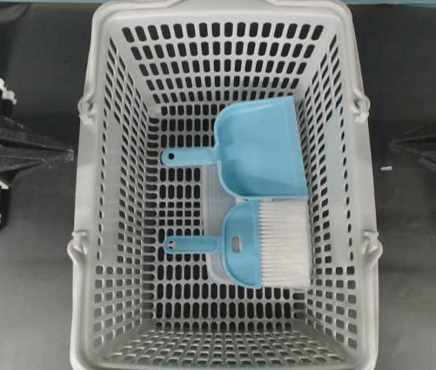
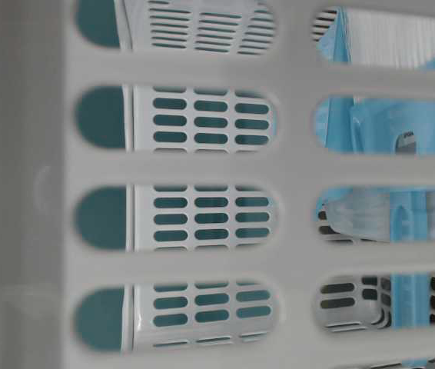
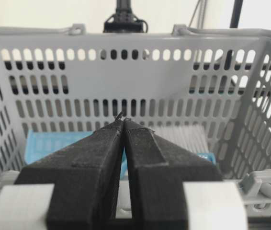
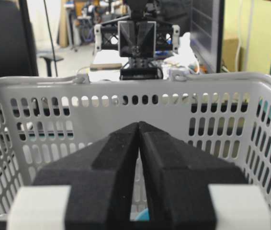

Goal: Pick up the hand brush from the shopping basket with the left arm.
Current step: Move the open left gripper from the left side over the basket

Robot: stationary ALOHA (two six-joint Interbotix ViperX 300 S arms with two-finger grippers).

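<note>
The light-grey shopping basket (image 1: 87, 200) fills the middle of the overhead view. The hand brush (image 1: 268, 245) lies flat on its floor at the right, thin handle pointing left, white bristles to the right. My left gripper (image 1: 65, 154) is shut and empty outside the basket's left wall, well away from the brush. In the left wrist view its tips (image 3: 123, 120) meet above the near rim, and the brush's bristles (image 3: 188, 136) show beyond on the right. My right gripper (image 1: 395, 144) is shut and empty outside the right wall; its tips (image 4: 139, 124) face the basket wall (image 4: 221, 115).
A light-blue dustpan (image 1: 263, 150) without bristles lies just behind the brush, touching its bristle side; it also shows in the left wrist view (image 3: 47, 146). The table-level view looks through the basket's slotted wall (image 2: 202, 169). Basket handles hang folded at both sides.
</note>
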